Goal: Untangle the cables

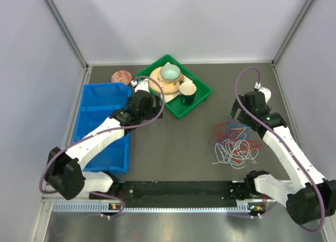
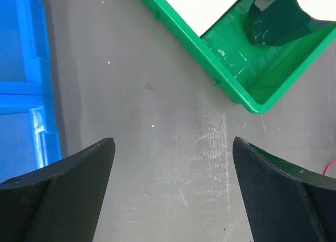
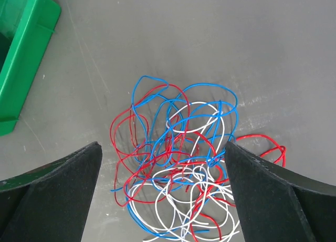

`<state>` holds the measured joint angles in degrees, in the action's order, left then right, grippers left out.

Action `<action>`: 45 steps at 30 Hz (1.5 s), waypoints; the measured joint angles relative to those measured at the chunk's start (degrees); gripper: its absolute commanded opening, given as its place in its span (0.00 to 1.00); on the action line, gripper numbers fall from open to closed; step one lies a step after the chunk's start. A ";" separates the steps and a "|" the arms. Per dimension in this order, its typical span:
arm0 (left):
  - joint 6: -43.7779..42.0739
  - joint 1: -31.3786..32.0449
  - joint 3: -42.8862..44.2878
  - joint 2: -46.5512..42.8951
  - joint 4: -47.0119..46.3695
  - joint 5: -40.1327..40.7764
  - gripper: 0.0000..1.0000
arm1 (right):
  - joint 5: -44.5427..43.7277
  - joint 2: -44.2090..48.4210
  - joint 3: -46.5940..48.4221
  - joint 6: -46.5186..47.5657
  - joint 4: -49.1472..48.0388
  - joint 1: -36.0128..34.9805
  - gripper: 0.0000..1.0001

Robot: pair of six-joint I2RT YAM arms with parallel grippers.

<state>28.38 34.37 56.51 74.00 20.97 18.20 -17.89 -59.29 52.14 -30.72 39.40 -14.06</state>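
Tabletop (image 1: 173, 153): dark grey, matte; pale scuffs and specks show in the left wrist view. Enclosure: plain pale wall panels (image 1: 184, 21) on three sides, metal corner posts (image 1: 64, 25).

Cables (image 3: 178, 168): red, white and blue, one knotted heap lying on the tabletop right of centre, well apart from the green tray (image 1: 198, 103) and the blue bin (image 1: 97, 97).

Right gripper (image 3: 163, 145): jaws wide apart, above the heap, holding nothing.

Left gripper (image 2: 173, 142): jaws wide apart, empty, over bare surface between bin and tray.
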 measured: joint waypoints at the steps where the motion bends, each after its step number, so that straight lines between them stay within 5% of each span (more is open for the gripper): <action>1: -0.07 0.00 0.07 0.26 0.02 -0.33 0.99 | -0.02 0.13 0.00 -0.02 0.00 0.00 0.99; 24: 1.62 -0.02 1.44 5.42 -0.07 -5.09 0.99 | 6.67 7.93 -5.99 -4.07 -2.71 -1.11 0.96; 28: 1.60 -0.04 2.12 7.23 0.15 -7.32 0.99 | 7.76 7.80 -8.48 -7.41 -4.02 -3.28 0.88; 36: 0.63 -0.04 6.08 13.20 4.00 -11.54 0.99 | 9.16 2.25 -11.69 -10.56 -6.16 -4.66 0.53; 45: 0.22 -0.04 6.08 13.18 4.87 -11.85 0.99 | 8.61 -0.74 -11.69 -11.34 -9.25 -4.90 0.51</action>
<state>28.60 34.33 62.59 87.18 25.85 6.35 -9.28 -60.03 40.45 -42.06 30.15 -18.96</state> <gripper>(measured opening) 0.989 0.507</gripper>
